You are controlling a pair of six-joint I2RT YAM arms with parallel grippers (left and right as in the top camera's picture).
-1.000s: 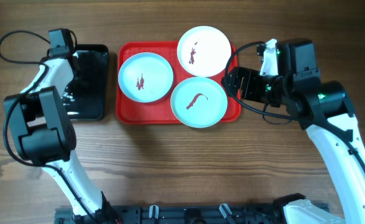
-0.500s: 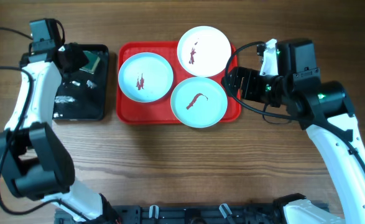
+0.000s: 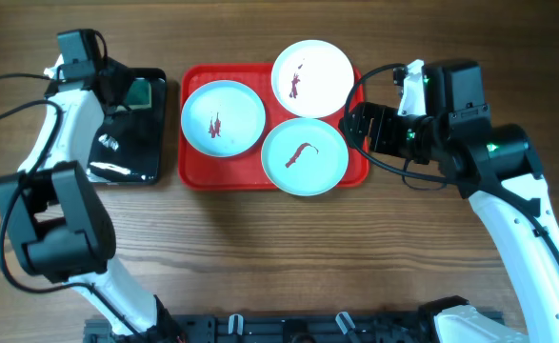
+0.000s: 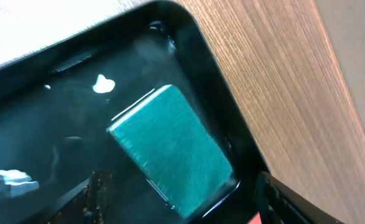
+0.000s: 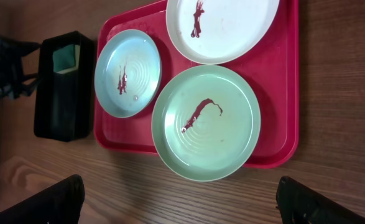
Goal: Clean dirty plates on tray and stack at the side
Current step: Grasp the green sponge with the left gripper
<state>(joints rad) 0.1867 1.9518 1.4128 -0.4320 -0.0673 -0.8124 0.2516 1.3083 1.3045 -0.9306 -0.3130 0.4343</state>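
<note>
Left jaws hover by the sponge (image 4: 170, 146) in the black tray (image 3: 162, 133) — not gripping it. Three plates (image 3: 223, 116) sit smeared on the red tray (image 3: 191, 171), none wiped, none stacked — everything's left. Right jaws wide open, empty, just beside it.

no text, label, brand, number or sign can be read on anything in view.

The plates (image 3: 223, 117) crowd the tray (image 3: 195, 173); wide bare table (image 3: 279, 248) lies along its near side.
</note>
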